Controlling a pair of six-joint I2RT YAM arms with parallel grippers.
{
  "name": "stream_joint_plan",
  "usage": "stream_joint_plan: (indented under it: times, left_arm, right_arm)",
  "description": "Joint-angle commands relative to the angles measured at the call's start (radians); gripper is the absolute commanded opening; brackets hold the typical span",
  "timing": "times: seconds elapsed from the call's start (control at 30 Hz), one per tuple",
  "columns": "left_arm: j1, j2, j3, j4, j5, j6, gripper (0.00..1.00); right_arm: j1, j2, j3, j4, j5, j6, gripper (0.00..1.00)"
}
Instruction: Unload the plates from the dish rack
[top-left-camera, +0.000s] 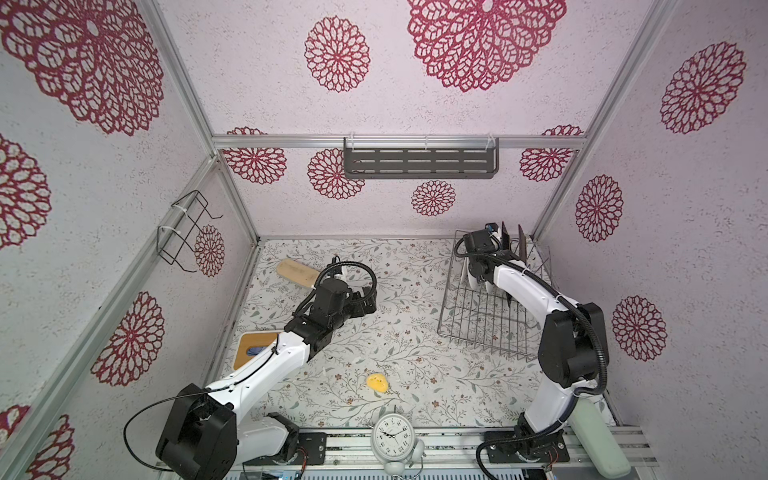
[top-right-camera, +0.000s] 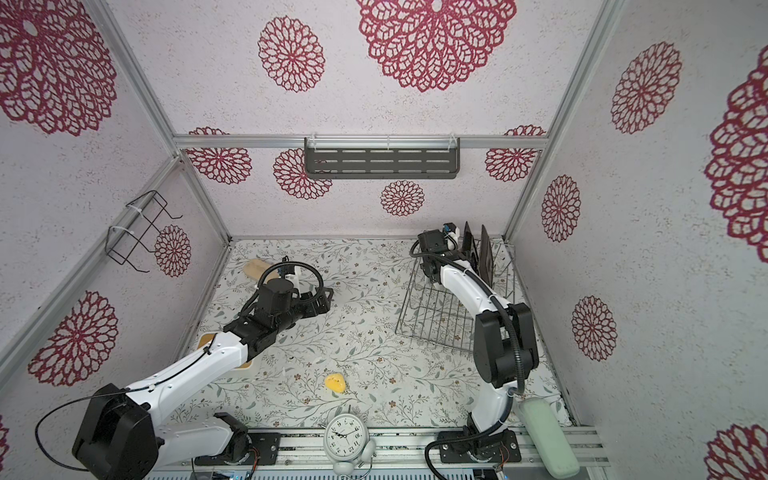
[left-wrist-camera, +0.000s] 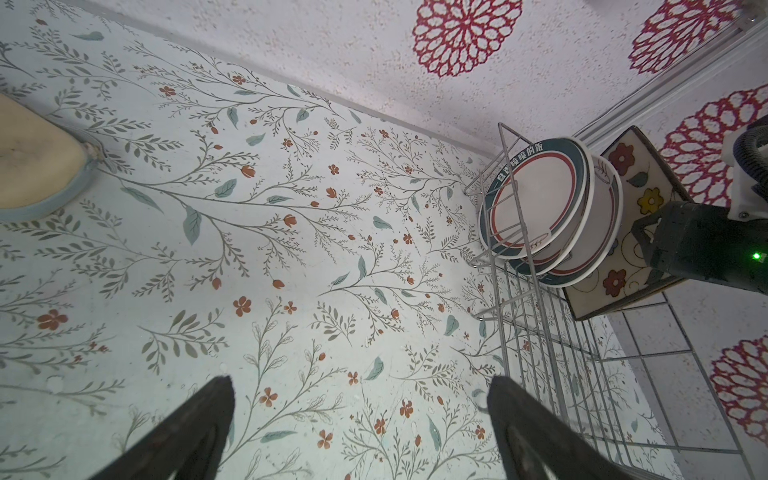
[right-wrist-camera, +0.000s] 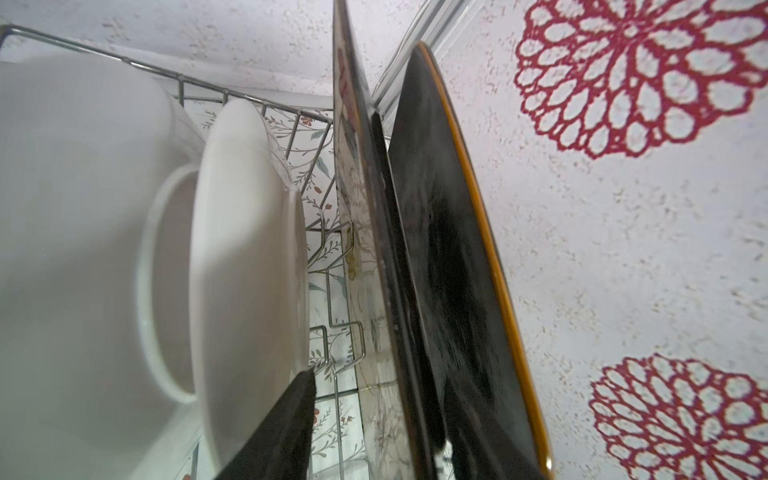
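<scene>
Silver wire, the dish rack (top-left-camera: 469, 316) sits far right on the tabletop (top-left-camera: 436, 365) in both top views, the right arm (top-left-camera: 523, 286) covering most of its load; two dark square plates (top-left-camera: 521, 245) show, on edge. The left gripper (top-left-camera: 368, 300) hangs mid-table, well apart. From the left wrist its jaws gape wide; three teal-rimmed round plates (left-wrist-camera: 536, 199) and a flowered square plate (left-wrist-camera: 631, 174), partly behind the arm, stand in the rack. From the right wrist, the right gripper (right-wrist-camera: 382, 386) shows one finger (right-wrist-camera: 286, 428) just clear of the flowered plate's face; the other is lost against the black plate (right-wrist-camera: 449, 249), so its grip I cannot tell.
</scene>
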Motion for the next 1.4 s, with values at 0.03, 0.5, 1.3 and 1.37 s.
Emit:
stream_joint_plan:
  times: [0.03, 0.5, 1.3, 1.37]
  left_arm:
    - [-0.012, 0.012, 0.026, -0.005, -0.011, 0.017, 0.99]
    - [-0.018, 0.002, 0.029, -0.012, -0.012, 0.021, 0.99]
    - [-0.033, -0.050, 0.022, -0.037, -0.034, 0.024, 0.99]
    - [-0.034, -0.055, 0.020, -0.039, -0.034, 0.024, 0.99]
  right_arm:
    - [-0.012, 0.001, 0.015, 0.012, 0.045, -0.010, 0.49]
    - [-0.018, -0.001, -0.008, 0.029, 0.060, -0.031, 0.38]
    - [-0.019, -0.032, -0.058, 0.053, 0.076, -0.061, 0.20]
    - [-0.017, -0.033, -0.059, 0.055, 0.080, -0.071, 0.19]
